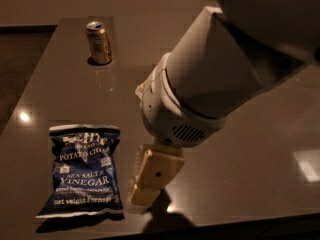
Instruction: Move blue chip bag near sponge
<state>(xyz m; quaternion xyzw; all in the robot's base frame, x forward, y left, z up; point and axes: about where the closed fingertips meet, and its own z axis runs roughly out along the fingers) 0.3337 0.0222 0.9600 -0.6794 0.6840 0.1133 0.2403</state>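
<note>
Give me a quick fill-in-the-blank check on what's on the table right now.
White lettering on the dark blue crinkly chip bag reads Sea Salt & ___.
The gold metal can stands ___ near the brown table's far edge.
The cream gripper hangs low over the table, right beside the ___.
Missing words: Vinegar; upright; chip bag.
</note>
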